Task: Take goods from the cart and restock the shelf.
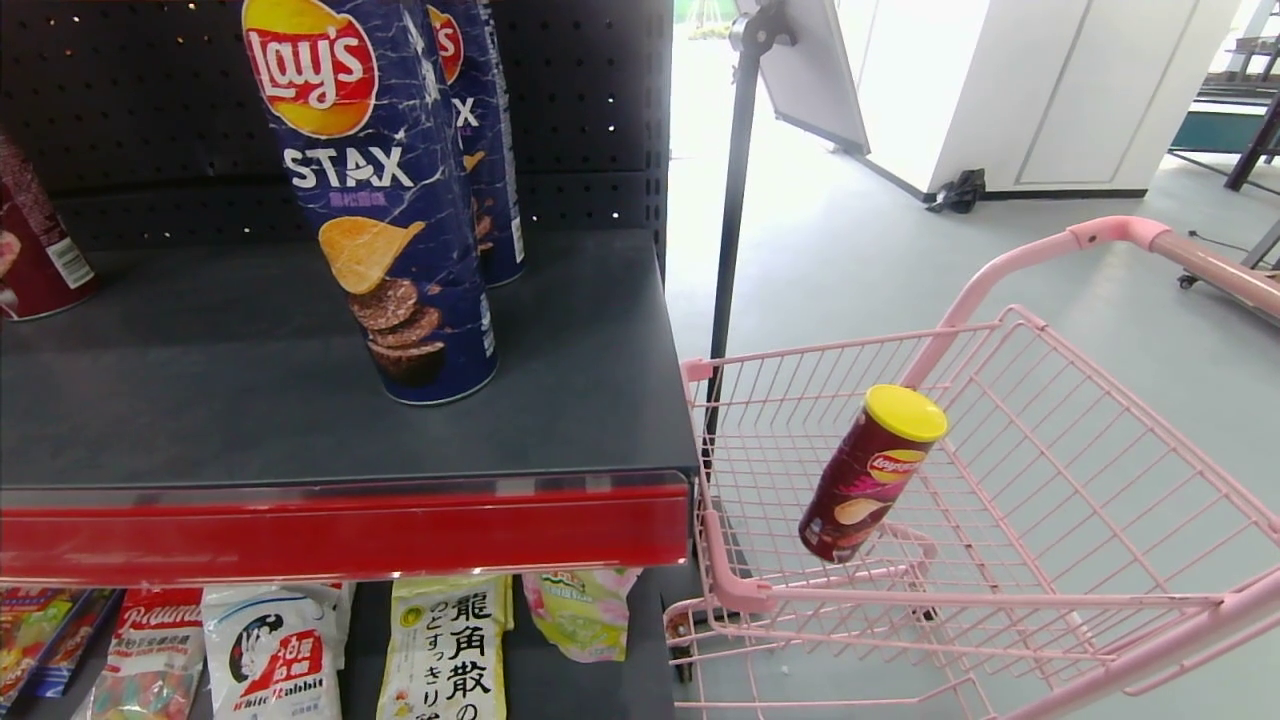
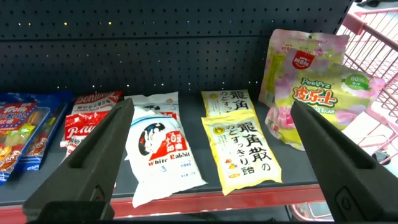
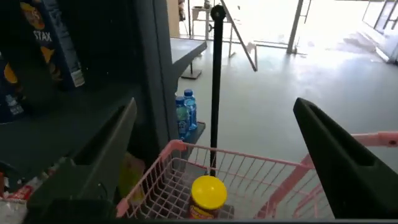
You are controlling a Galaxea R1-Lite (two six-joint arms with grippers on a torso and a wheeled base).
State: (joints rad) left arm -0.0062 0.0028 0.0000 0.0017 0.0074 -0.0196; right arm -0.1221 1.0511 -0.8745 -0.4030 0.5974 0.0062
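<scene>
Grey shop flooring surrounds a pink wire cart (image 1: 950, 597) beside a dark metal shelf (image 1: 250, 400). Inside the cart leans a maroon cylindrical crisp can with a yellow lid (image 1: 868, 475). It is likely light, stiff and smooth, and best squeezed gently at mid-body. The left gripper (image 2: 211, 104) and right gripper (image 3: 214, 102) both have their jaws spread wide, holding nothing.

head: high, looking down on shelf (image 1: 200, 400) and cart (image 1: 1000, 598) | left wrist: close, level, facing lower-shelf bags (image 2: 161, 149) | right wrist: above cart; shares can (image 3: 208, 191) with head

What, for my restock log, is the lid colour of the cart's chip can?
Yellow lid on the dark red cylindrical chip can; clearest in head view.
</scene>
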